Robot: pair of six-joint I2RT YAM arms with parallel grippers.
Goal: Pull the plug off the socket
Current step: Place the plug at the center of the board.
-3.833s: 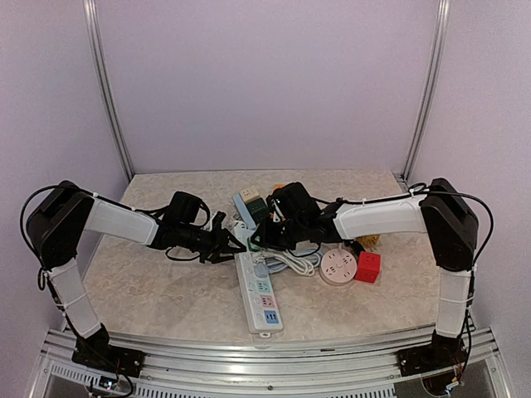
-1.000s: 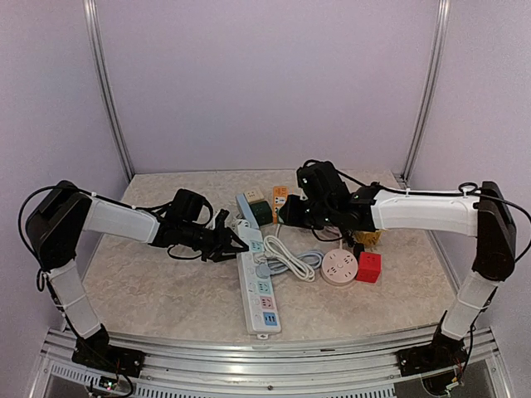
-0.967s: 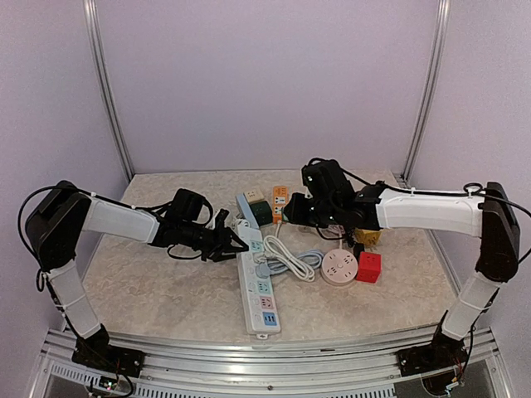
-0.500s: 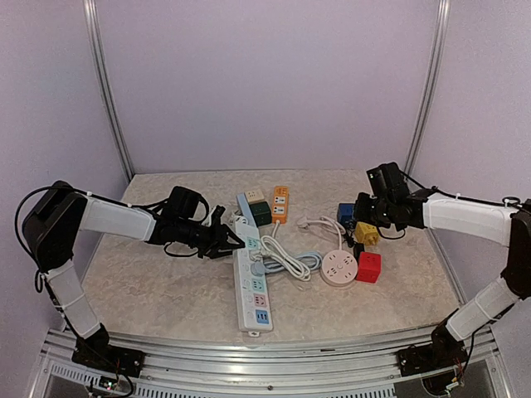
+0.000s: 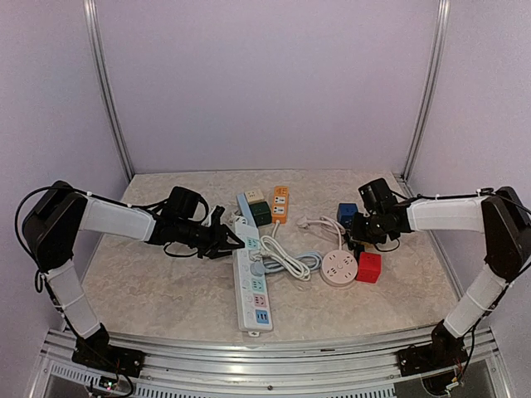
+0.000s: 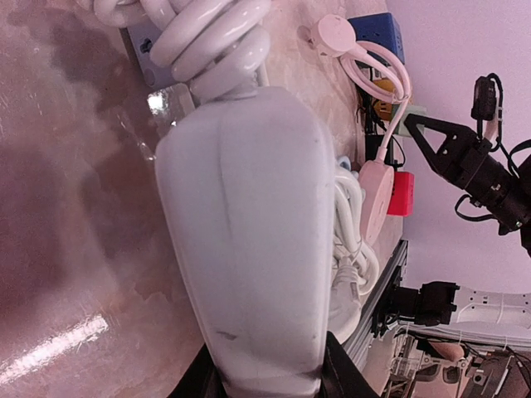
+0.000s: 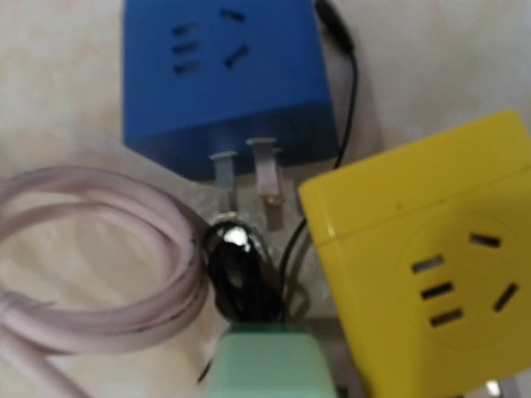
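Plug [image 7: 270,365], pale green, pinched in right gripper [image 5: 355,235], clear of white power strip [image 5: 251,286], blue adapter [image 7: 224,75] and yellow cube socket [image 7: 423,249] just ahead of its fingertips, left gripper [image 5: 226,241] clamped on strip's end

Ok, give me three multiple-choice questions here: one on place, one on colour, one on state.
1. What does the red cube sit next to? A. a coffee mug B. the round white socket C. a book
2. In the right wrist view, what colour is the cube beside the blue cube? A. black B. purple C. yellow
3. How is the left gripper? A. shut on the long white power strip B. wide open C. out of view
Key: 1 B, they lie side by side; 2 C, the yellow cube fills the lower right; 3 A, the strip's end sits between its fingers.
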